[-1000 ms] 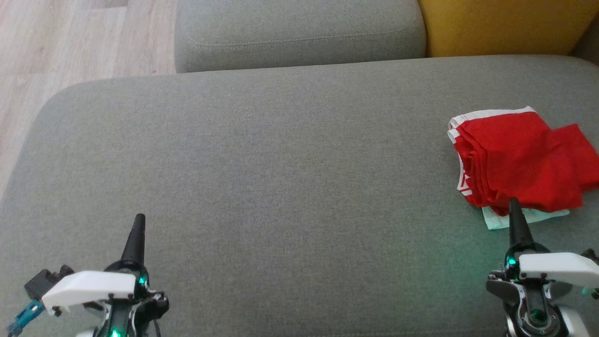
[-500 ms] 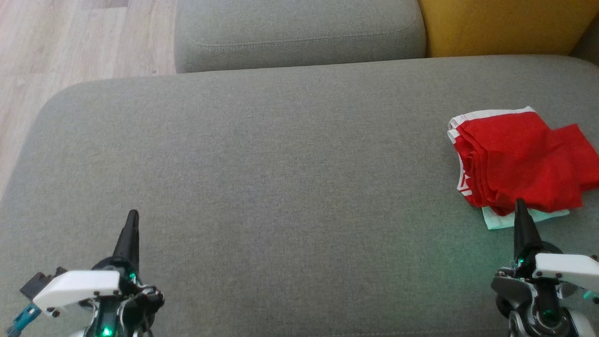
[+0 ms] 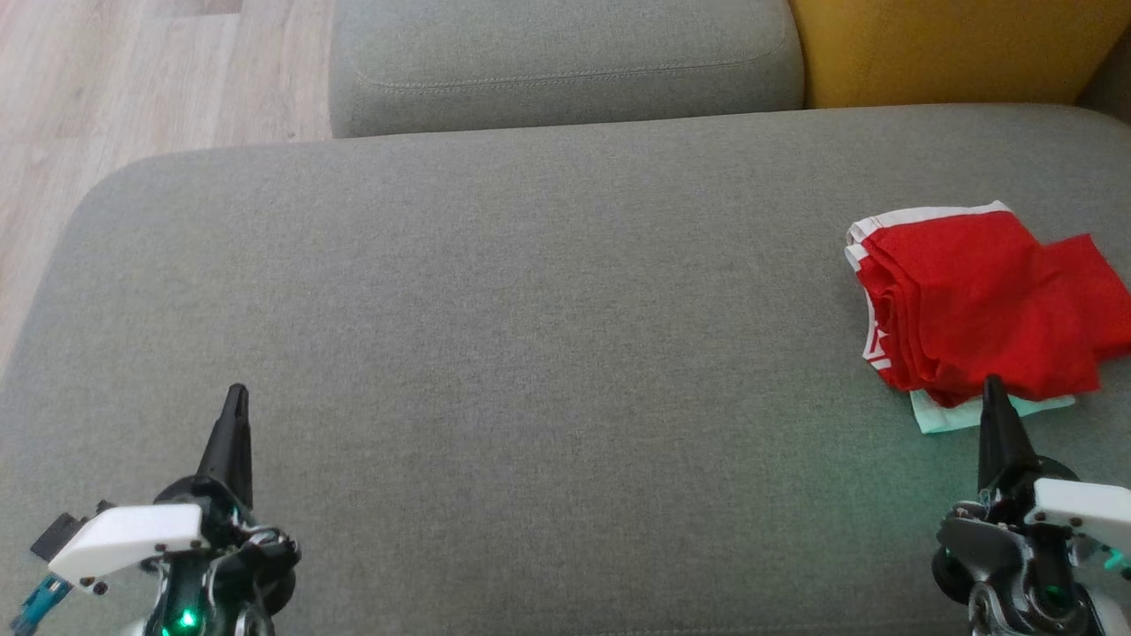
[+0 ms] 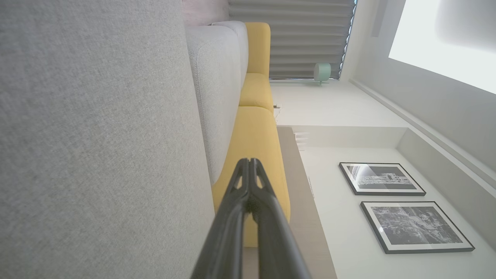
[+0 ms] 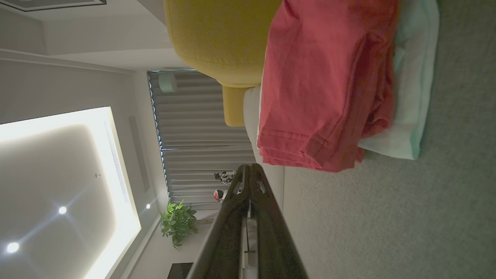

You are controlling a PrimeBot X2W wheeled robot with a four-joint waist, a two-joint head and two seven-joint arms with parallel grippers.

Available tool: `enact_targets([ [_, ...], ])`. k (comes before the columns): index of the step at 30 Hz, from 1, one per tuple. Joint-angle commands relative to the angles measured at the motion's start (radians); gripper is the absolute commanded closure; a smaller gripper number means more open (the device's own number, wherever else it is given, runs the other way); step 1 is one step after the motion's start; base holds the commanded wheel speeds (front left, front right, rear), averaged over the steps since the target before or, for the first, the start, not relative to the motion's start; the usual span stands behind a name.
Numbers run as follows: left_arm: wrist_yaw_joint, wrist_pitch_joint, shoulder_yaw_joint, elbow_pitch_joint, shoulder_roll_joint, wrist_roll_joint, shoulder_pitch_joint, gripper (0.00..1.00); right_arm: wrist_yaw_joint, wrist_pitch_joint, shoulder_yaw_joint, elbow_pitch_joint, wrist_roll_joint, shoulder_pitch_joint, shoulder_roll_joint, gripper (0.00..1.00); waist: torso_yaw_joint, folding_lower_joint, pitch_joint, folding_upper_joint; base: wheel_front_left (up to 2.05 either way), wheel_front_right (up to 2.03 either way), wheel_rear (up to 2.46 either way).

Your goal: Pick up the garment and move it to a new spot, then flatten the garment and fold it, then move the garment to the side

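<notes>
Drawn back slightly, the left gripper (image 3: pixel 237 391) and right gripper (image 3: pixel 991 383), fingers pressed together and empty, leave the folded red garment (image 3: pixel 972 300) at the right end of the grey cushion (image 3: pixel 530 309); a straight retreat should keep the right tip off its hem.

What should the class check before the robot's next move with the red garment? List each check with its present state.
1. Reach: red garment lies on the seat cushion just ahead of the right pincer: ok.
2. Grasp: right pincer open: not ok, shut.
3. Load: left pincer empty: ok, shut on nothing.
4. Separation: red garment lies on a pale green cloth: not ok.
5. Sight: red garment cut by the head view's right edge: not ok.
</notes>
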Motion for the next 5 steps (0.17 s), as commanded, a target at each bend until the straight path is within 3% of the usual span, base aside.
enact_targets([
  [1,-0.007,0.006,0.038,-0.026,0.014,-0.002,-0.054,1.00,-0.001,0.009,0.018,-0.039,0.006,-0.053,-0.013,1.00,0.000,0.0000,0.000,0.0000,0.00,0.00,0.00],
  [5,-0.007,0.007,0.039,-0.026,0.013,-0.001,-0.054,1.00,-0.001,0.010,0.017,-0.039,0.005,-0.053,-0.012,1.00,0.000,0.0000,0.000,0.0000,0.00,0.00,0.00],
])
